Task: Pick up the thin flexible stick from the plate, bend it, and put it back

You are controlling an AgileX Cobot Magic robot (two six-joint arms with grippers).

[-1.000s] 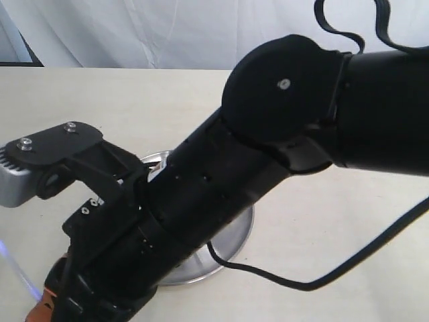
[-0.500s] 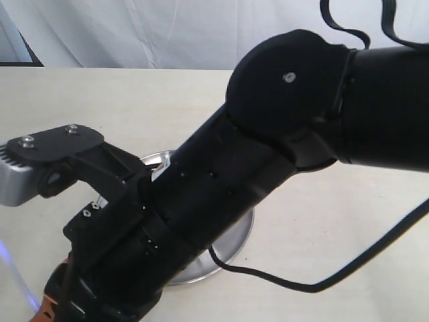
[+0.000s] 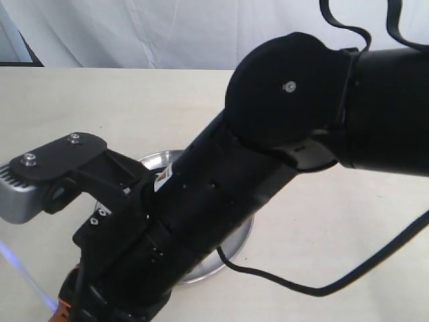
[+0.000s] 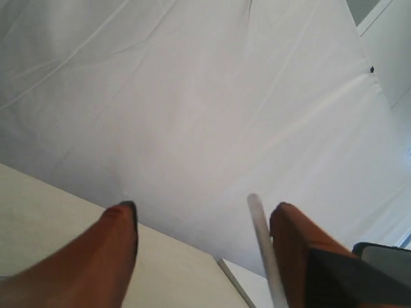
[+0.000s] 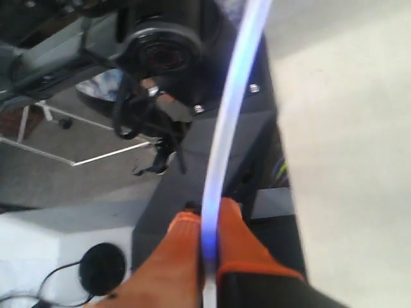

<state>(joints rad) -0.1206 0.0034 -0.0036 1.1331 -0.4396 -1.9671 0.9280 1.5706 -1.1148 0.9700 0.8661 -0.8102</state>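
The thin flexible stick [image 5: 226, 122] is pinched between the orange fingers of my right gripper [image 5: 207, 217], which is shut on it. From there it arcs away in a curve with a blue sheen. In the exterior view a stretch of the stick [image 3: 25, 276] shows at the lower left, beside the right gripper [image 3: 65, 303], whose arm reaches across the steel plate [image 3: 236, 243] and hides most of it. My left gripper [image 4: 205, 213] is open, its fingers wide apart. The stick's free end [image 4: 262, 244] lies close beside one finger [image 4: 302, 247]; contact cannot be told.
The right arm's black bulk [image 3: 281, 134] fills the middle of the exterior view, with its grey wrist camera [image 3: 27, 191] at the left. A black cable [image 3: 315, 285] loops over the beige table [image 3: 100, 107]. White cloth [image 3: 167, 30] hangs behind.
The right arm's wrist and its grey camera have moved a little over the plate. The stick's visible stretch at the lower left has shifted slightly with it.
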